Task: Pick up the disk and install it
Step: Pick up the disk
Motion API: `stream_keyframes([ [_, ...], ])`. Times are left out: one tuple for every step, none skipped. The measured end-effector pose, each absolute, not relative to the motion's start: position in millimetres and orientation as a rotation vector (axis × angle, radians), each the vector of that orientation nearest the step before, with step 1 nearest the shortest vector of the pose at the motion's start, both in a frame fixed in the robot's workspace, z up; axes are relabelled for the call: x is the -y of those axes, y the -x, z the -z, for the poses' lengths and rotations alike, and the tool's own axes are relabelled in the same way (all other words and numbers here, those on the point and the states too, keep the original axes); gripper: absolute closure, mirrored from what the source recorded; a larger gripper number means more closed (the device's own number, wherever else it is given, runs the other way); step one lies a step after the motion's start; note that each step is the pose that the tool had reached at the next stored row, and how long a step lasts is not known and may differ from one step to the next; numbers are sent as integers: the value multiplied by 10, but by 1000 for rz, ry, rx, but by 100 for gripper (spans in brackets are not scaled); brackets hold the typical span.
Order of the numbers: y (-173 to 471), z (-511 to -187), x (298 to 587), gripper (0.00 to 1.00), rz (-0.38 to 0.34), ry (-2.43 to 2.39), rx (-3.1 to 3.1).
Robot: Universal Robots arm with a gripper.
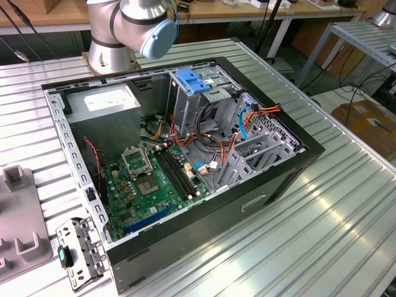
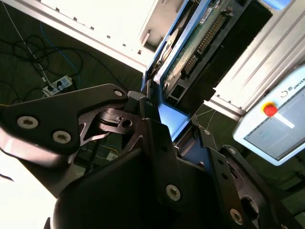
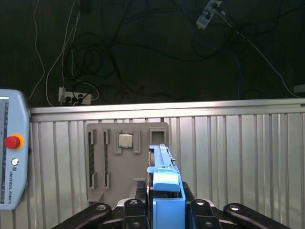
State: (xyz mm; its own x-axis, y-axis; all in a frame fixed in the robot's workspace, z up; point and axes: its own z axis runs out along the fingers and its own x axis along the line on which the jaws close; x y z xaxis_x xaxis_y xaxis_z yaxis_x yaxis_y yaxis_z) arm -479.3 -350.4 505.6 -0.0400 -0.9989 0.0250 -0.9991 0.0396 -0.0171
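- Right, the gripper (image 3: 164, 194) is closed down tight on the disk (image 3: 162, 162). Both jaws pinch the blue end tab, one on each side, with no gap I can make out.
- In the first wrist view I'm looking along the disk edge-on. It's a thin blue-framed blade whose long axis runs straight out from the jaws, away from the wrist.
- That far end points toward the grey parts tray (image 3: 101, 131) lying flat on the ribbed table (image 3: 238, 152). I read the disk as held clear above the tray, not touching it.
- The tray carries a small square chip (image 3: 125, 140) in one pocket, and the disk's far tip lines up just beside that pocket.
- In the second wrist view I get the disk's circuit-board face, blue rail along one edge, again running lengthwise away from the black finger linkages.
- The teach pendant (image 3: 12, 157) hangs off to one side of the tray, well apart from the disk.
- In the exterior view the open computer case (image 1: 247, 210) sits on the exterior view's right of a grey tray of the same look.
- The tall grey drive cage (image 1: 198, 108) inside the case is farther from that tray, and I judge the disk to be nowhere near it yet, so installation is not yet done.
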Motion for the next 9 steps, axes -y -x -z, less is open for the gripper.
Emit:
stream_keyframes([
  [4792,-5074,3504,63,-47,-2172,2260],
  [4793,-5092,3504,63,-47,-2172,2261],
  [4793,-5117,3504,63,-47,-2172,2261],
  [4793,-5141,3504,63,-47,-2172,2261],
  [4792,-5169,3504,63,-47,-2172,2261],
  [4793,-5199,3504,63,-47,-2172,2261],
  [4793,-5229,3504,63,-46,-2172,2261],
  [4792,-5270,3504,63,-46,-2173,2261],
  [4792,-5270,3504,63,-46,-2173,2261],
])
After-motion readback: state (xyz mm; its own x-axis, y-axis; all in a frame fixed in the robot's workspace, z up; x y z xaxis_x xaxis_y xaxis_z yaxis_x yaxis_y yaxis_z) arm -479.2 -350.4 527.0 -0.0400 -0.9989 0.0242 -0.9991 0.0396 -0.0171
